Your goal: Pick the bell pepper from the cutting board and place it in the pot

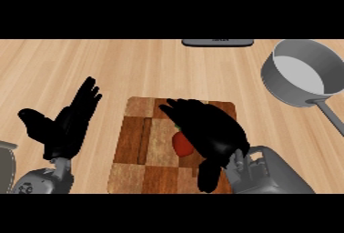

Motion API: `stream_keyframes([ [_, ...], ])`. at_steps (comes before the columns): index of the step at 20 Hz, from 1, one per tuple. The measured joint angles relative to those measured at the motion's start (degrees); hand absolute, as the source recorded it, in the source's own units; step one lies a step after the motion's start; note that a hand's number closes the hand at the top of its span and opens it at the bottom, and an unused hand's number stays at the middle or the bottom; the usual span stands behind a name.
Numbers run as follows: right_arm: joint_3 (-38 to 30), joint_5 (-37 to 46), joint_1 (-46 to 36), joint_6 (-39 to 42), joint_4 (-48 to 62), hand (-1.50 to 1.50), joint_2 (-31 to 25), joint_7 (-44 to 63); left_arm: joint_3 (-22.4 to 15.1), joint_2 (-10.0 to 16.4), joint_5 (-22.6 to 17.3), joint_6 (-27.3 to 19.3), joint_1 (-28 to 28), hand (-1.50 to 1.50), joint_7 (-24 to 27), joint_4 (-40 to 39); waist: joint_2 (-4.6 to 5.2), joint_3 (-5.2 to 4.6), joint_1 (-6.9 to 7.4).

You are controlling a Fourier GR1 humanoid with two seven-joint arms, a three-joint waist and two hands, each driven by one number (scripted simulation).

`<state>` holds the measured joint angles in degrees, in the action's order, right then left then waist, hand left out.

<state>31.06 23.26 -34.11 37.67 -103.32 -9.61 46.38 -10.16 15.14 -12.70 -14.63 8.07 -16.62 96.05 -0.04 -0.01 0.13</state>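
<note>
When you look down from the head view, you see one grey pot (285, 91) at the far right, and it shows only its pale inside. One red bell pepper (181, 145) lies on the one cutting board (138, 136), its long axis running from near to far; a bit of its green stem end shows at the far end. The right hand (211, 134) hangs over it, fingers stretched and close together, thumb apart. The left hand (67, 129) rests at the left, fingers straight and slightly spread.
</note>
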Motion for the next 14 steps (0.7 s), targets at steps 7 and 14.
stream_keyframes([
  [7, 1.76, 6.1, 1.48, -0.65, 3.49, -1.5, 4.19, 1.35, 1.9, -0.73, 0.56, 1.83, 0.52, 0.0, 0.08, -1.13, 0.01, -0.02, 0.0],
  [14, 2.47, 12.97, 0.18, -1.47, 12.64, -1.5, 7.5, -0.96, 2.15, -2.04, 1.86, 2.9, -0.9, 0.0, -0.6, 0.67, 0.04, 0.0, 0.19],
])
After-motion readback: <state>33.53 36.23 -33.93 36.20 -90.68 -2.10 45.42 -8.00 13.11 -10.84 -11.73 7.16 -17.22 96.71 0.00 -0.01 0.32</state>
